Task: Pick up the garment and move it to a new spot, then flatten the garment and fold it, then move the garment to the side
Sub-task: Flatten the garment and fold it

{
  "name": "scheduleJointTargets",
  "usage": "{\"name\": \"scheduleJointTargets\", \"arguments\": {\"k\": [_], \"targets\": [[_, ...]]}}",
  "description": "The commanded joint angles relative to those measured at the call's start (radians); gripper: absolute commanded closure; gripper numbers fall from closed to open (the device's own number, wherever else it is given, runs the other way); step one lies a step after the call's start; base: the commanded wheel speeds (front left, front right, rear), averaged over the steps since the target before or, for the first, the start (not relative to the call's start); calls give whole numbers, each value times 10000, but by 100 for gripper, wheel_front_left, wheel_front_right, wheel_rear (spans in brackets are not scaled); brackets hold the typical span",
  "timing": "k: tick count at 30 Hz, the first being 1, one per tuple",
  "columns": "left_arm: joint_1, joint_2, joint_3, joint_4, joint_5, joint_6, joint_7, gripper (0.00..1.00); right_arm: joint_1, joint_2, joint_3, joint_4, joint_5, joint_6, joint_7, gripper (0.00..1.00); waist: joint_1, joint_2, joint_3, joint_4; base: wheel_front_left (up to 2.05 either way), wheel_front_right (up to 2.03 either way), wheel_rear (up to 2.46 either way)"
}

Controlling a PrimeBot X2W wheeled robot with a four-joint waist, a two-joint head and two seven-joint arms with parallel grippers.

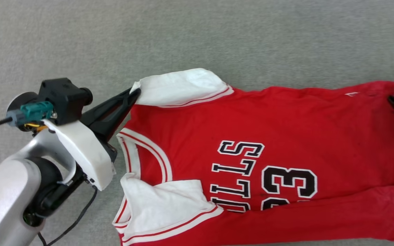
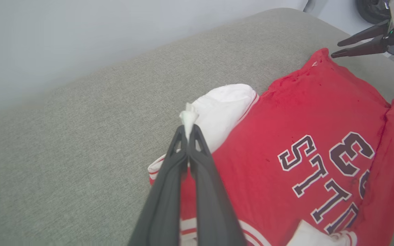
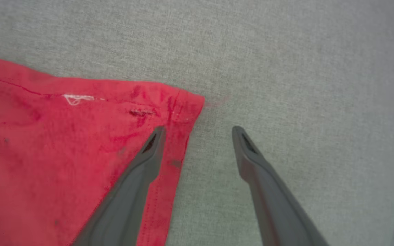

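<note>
— Garment [image 1: 286, 130] lies front up on our grey woven surface [image 1: 217, 34], collar [image 1: 145, 150] toward our left, hem toward our right. Its near long side is folded up over the lower letters and the "23".

— And the claws?

— Our left gripper [image 1: 133, 94] is pressed together on a pinch of the far white sleeve [image 1: 180, 87]; a tuft of white pokes past its tips in the left wrist view. Our right gripper [image 3: 198, 130] is spread at the far hem corner, one finger over red cloth, the other over bare surface. It does not touch the cloth.

— What of the room?

— We see a pale blank wall [image 2: 63, 41] beyond the surface's rounded edge.

— Anything in the way?

— The near sleeve [image 1: 162, 201] lies folded onto the chest. A black cable [image 1: 79, 217] hangs from our left forearm, beside the collar but apart from the garment.
</note>
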Motion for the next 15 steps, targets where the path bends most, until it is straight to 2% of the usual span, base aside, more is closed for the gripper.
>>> {"name": "scheduleJointTargets", "arguments": {"k": [1, 5, 11, 12, 15], "targets": [[132, -59, -22, -159, 81, 80, -99, 100, -246, -91, 81, 222, -129, -6, 84, 0, 0, 0, 315, 365, 0, 0, 0], [206, -159, -83, -395, 282, 176, -310, 100, -513, -83, 321, 830, -327, -6, 228, 0, 0, 0, 533, 676, 0, 0, 0], [275, -318, -249, -227, 375, 52, -524, 100, -298, 166, 918, 1841, -410, -4, 287, 0, 0, 0, 563, 894, 0, 0, 0], [353, -378, -321, -6, 304, 23, -626, 100, -206, 200, 1168, 2132, -305, 8, -42, 100, 0, 0, 382, 872, 0, 0, 0], [498, -377, -271, 224, 289, 63, -805, 100, -274, 157, 1101, 2240, -230, 7, -461, 100, 0, 0, 99, 756, 0, 0, 0]]}}
